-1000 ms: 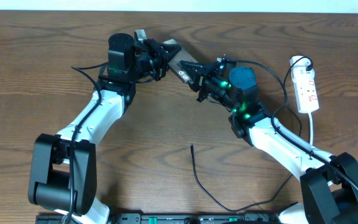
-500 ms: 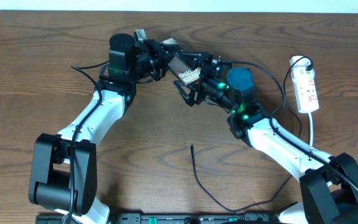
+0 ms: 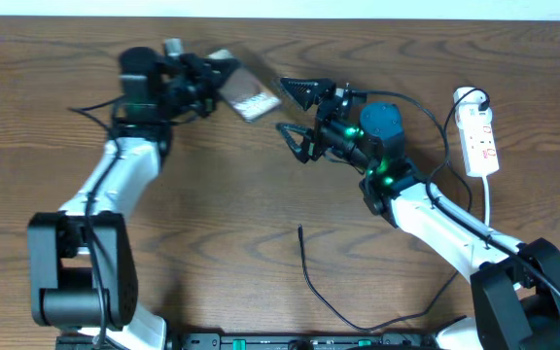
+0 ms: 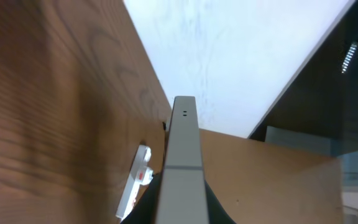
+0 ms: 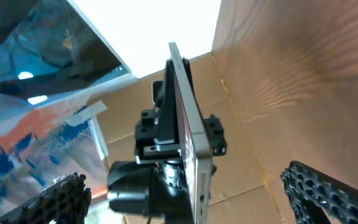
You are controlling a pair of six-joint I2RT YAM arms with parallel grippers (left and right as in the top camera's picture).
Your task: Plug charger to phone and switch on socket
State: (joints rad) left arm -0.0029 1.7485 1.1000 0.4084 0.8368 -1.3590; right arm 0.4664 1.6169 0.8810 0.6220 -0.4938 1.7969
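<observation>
Smartphone [image 3: 250, 97], a flat dark rectangle, sits clamped in left gripper [image 3: 217, 83] by wooden table's [image 3: 47, 146] far edge, while fingers of right gripper [image 3: 297, 115] stand apart.

The phone [image 4: 182, 155] stands edge-on, its thin grey side running up the middle, clamped at the bottom between the dark fingers [image 4: 143, 210] of the left gripper [image 4: 182, 210]. Beyond it, a white socket [image 4: 137, 183] with a red switch lies on the wooden table [image 4: 55, 112], near its edge.
</observation>
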